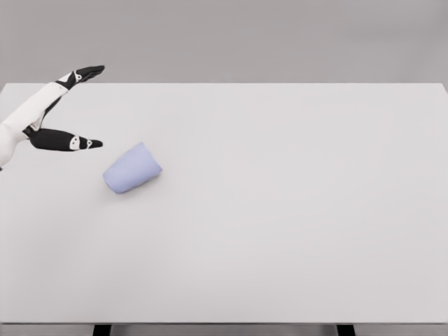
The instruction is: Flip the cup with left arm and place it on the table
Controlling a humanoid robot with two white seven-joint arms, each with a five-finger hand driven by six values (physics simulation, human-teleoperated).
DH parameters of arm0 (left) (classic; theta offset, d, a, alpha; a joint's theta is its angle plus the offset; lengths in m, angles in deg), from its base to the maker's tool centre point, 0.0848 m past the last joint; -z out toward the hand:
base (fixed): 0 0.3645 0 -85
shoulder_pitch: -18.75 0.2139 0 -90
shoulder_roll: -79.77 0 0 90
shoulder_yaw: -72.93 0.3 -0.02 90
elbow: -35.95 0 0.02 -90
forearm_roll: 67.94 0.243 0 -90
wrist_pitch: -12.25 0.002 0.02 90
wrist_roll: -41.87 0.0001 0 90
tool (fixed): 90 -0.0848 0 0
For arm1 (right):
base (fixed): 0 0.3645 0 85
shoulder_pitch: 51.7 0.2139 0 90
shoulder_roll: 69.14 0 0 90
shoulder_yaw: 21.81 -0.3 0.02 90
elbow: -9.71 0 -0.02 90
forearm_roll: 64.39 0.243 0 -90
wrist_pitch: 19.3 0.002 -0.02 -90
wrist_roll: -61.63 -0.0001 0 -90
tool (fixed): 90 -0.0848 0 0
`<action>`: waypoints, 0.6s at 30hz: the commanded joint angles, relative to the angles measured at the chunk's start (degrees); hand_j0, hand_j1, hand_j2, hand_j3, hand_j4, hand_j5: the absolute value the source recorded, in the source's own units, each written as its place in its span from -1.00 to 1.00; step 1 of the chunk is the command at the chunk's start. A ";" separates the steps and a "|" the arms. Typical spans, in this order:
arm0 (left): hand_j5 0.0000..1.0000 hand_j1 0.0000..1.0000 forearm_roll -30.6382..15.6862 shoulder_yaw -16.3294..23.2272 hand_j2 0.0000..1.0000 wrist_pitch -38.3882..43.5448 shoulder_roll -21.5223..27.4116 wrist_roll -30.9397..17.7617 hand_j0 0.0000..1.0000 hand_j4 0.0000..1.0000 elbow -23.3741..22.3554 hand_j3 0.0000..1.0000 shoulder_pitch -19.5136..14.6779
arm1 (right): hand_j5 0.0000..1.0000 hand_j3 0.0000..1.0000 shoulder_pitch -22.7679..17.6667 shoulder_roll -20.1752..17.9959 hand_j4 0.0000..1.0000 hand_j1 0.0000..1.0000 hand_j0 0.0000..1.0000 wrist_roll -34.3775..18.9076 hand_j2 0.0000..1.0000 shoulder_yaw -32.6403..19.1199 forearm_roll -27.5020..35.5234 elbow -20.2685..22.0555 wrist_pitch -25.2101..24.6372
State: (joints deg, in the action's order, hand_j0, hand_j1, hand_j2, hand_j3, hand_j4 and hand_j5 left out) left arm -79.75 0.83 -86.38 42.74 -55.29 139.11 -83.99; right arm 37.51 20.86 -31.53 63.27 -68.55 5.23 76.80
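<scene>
your left hand (59, 112) hangs near the upper left of the cup (132, 168), fingers spread wide and empty, apparently staged to grasp it where it lies tipped on the table (294, 210).

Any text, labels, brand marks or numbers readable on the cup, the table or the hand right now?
None. The cup, lying on its side, is plain pale blue; the table is bare white; the left hand, open beside the cup, carries no markings.
</scene>
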 commanded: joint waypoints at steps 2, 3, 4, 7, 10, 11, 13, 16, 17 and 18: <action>1.00 1.00 -0.15 0.03 1.00 -0.07 0.46 0.04 1.00 1.00 0.02 1.00 0.00 | 1.00 1.00 0.00 0.00 1.00 1.00 1.00 -0.01 1.00 0.00 0.03 0.00 0.05; 1.00 1.00 -0.23 0.03 1.00 -0.15 0.46 0.04 1.00 1.00 0.02 1.00 0.00 | 1.00 1.00 0.00 0.00 1.00 1.00 1.00 -0.01 1.00 0.00 -0.06 0.00 -0.04; 1.00 1.00 -0.24 0.12 1.00 -0.24 0.46 0.04 1.00 1.00 0.02 1.00 0.09 | 1.00 1.00 0.00 0.00 1.00 1.00 1.00 -0.01 1.00 0.00 0.03 0.00 0.05; 1.00 1.00 -0.50 0.47 1.00 0.90 0.37 0.31 1.00 1.00 0.02 1.00 0.09 | 1.00 1.00 0.00 0.00 1.00 1.00 1.00 -0.01 1.00 0.00 0.03 0.00 0.05; 1.00 1.00 -0.59 1.61 1.00 5.81 0.02 0.31 1.00 1.00 0.11 1.00 -0.53 | 1.00 1.00 0.00 0.00 1.00 1.00 1.00 -0.01 1.00 0.00 -0.06 0.00 -0.04; 1.00 1.00 -0.59 1.96 1.00 8.10 -0.33 0.48 1.00 1.00 0.11 1.00 -0.79 | 1.00 1.00 0.00 0.00 1.00 1.00 1.00 -0.01 1.00 0.00 0.03 0.00 0.05; 1.00 1.00 -0.32 1.96 1.00 11.01 -0.59 0.48 1.00 1.00 0.02 1.00 -1.32 | 1.00 1.00 0.00 0.00 1.00 1.00 1.00 -0.01 1.00 0.00 0.03 0.00 -0.04; 1.00 1.00 -0.50 1.87 1.00 11.27 -0.42 0.48 1.00 1.00 0.02 1.00 -2.63 | 1.00 1.00 0.00 0.00 1.00 1.00 1.00 -0.01 1.00 0.00 0.03 0.00 -0.04; 1.00 1.00 -0.50 1.87 1.00 12.32 -0.59 0.13 1.00 1.00 0.02 1.00 -3.95 | 1.00 1.00 0.00 0.00 1.00 1.00 1.00 -0.01 1.00 0.00 -0.06 0.00 0.04; 1.00 1.00 -0.41 1.87 1.00 12.85 -0.94 0.13 1.00 1.00 0.02 1.00 -4.48 | 1.00 1.00 0.00 0.00 1.00 1.00 1.00 -0.01 1.00 0.00 -0.06 0.00 -0.04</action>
State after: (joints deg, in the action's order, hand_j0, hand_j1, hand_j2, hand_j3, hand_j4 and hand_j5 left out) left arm -80.14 2.68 -74.98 42.02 -55.05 139.12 -88.48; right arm 37.51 20.86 -31.53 63.27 -68.56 5.23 76.79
